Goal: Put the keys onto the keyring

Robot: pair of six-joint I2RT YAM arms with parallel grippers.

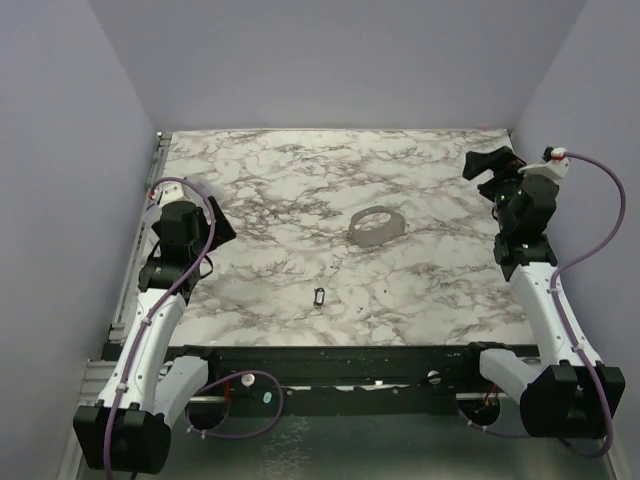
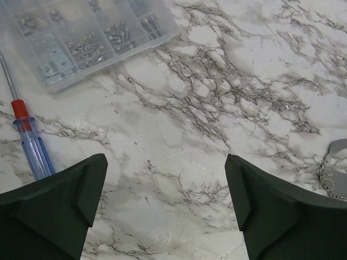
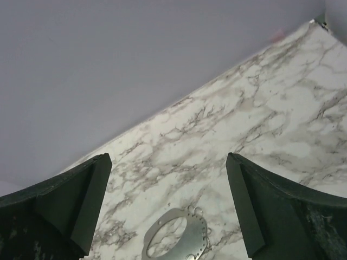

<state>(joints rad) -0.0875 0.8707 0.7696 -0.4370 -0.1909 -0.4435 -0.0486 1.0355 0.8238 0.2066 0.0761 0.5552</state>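
One key [image 1: 319, 296] and one keyring [image 1: 375, 237] lie apart on the marble table [image 1: 260, 170].

My worktop [image 1: 300, 180] is marble-patterned, smooth, with a soft sheen. The ring [image 1: 372, 236] looks like thin silvery metal. The box [image 2: 81, 38] is clear glossy plastic. The screwdriver [image 2: 32, 146] has a translucent plastic handle and a metal shaft. The fingers [image 2: 54, 211] of my left pincer [image 2: 165, 160] look dark, matt and faintly grainy.
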